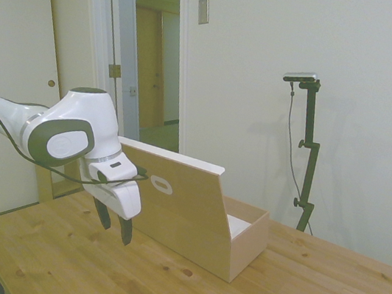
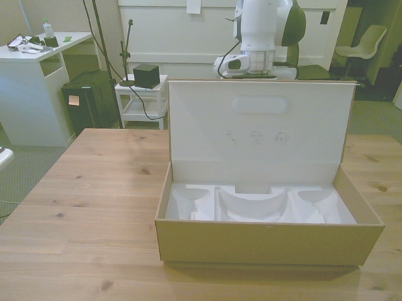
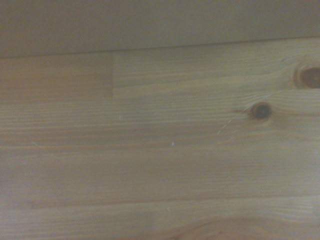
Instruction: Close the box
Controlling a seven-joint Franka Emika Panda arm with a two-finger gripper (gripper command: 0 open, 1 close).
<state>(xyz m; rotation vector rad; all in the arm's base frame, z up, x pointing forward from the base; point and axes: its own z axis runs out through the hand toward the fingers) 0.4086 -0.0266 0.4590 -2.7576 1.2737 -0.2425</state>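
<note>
worktop (image 2: 85, 205): knotty pine planks, grain blurred in wrist view | box (image 2: 267, 240): brown cardboard, rectangular, mid-worktop, flat lid upright, moulded white insert inside | tool (image 1: 114, 226): 2 dark fingers fully apart, released, above worktop behind lid; hidden in front view

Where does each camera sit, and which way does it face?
Side view: off one table side, behind the upright lid; shows the arm and gripper.
Front view: across the table, looking into the open box; the arm's upper part shows above the lid.
Wrist view: close above table planks; no robot parts.
Side and front views share the box and lid.
</note>
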